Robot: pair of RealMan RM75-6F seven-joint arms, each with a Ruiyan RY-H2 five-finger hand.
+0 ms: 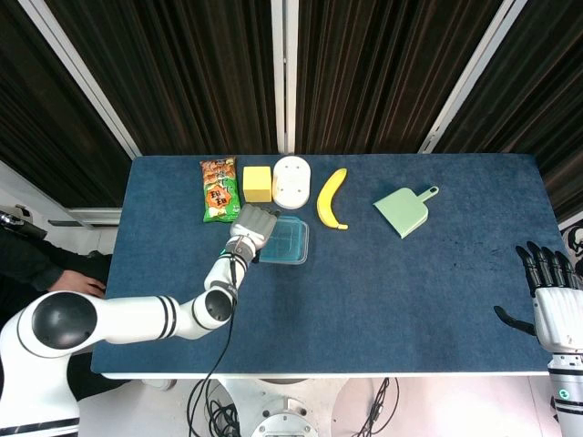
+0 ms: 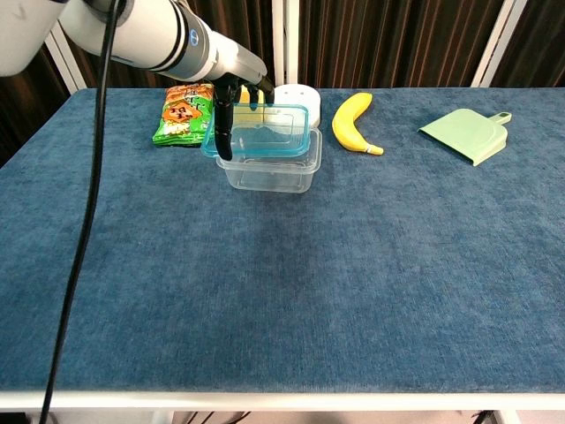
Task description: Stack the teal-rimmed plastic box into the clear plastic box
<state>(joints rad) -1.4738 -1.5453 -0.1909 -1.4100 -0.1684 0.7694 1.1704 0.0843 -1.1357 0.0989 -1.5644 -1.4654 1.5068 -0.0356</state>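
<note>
The teal-rimmed plastic box (image 2: 265, 130) hangs tilted just over the clear plastic box (image 2: 269, 168), partly within its rim. My left hand (image 2: 231, 97) grips the teal box by its left edge, thumb down the outside. In the head view the left hand (image 1: 252, 224) covers the left end of the teal-rimmed box (image 1: 284, 238), and the clear box (image 1: 293, 257) shows only as a thin rim around it. My right hand (image 1: 553, 298) is open at the table's right edge, holding nothing.
Behind the boxes lie a green snack bag (image 2: 180, 113), a yellow block (image 1: 257, 183) and a white round holder (image 2: 296, 97). A banana (image 2: 352, 121) and a green dustpan (image 2: 470, 133) lie to the right. The blue table (image 2: 353, 291) stretches bare toward the front.
</note>
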